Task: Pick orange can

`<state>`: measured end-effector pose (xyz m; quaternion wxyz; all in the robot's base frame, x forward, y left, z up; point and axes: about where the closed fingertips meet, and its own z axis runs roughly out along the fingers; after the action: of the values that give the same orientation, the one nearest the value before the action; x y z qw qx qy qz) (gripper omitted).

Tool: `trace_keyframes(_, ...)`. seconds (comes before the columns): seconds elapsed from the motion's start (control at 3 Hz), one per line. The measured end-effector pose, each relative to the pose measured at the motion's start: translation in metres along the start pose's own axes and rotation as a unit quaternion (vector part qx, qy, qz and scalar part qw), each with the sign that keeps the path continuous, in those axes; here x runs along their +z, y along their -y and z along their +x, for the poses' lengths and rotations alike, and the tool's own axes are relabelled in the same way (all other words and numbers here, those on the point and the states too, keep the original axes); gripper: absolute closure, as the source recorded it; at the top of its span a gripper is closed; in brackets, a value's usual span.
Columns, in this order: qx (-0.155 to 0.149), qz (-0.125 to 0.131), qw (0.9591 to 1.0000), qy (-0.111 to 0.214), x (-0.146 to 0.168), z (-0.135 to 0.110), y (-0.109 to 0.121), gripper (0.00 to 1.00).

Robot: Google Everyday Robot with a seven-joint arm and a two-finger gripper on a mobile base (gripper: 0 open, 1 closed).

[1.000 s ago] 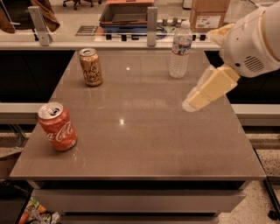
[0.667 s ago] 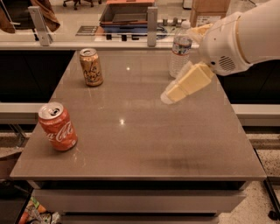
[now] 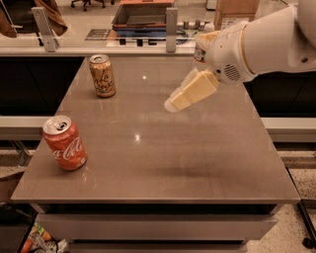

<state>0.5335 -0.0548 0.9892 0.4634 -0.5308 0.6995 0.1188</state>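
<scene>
The orange can (image 3: 102,75), pale orange-tan with dark cursive lettering and a silver top, stands upright at the far left of the grey-brown table (image 3: 158,163). My gripper (image 3: 174,105), with cream-coloured fingers, hangs above the table's middle, pointing down and left. It is to the right of the orange can, well apart from it, and holds nothing. The white arm reaches in from the upper right.
A red Coca-Cola can (image 3: 64,143) stands upright near the table's front left. A clear water bottle (image 3: 199,48) at the far right is mostly hidden behind my arm. A counter with a dark tray (image 3: 143,15) runs behind the table.
My gripper and arm have moved left across the table, from the right side toward the middle, closer to the orange can. The arm now covers the water bottle. The cans have not moved.
</scene>
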Motion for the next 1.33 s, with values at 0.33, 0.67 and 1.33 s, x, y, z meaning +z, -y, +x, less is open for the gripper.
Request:
trace_keyframes(0.33, 0.007, 0.008, 0.9999, 0.001, 0.020, -0.003, 0.004, 0.00)
trace_keyframes(0.67, 0.021, 0.021, 0.9995, 0.007, 0.058, -0.006, 0.008, 0.00)
trace_keyframes(1.33, 0.050, 0.041, 0.9959, 0.063, 0.130, -0.017, 0.016, 0.00)
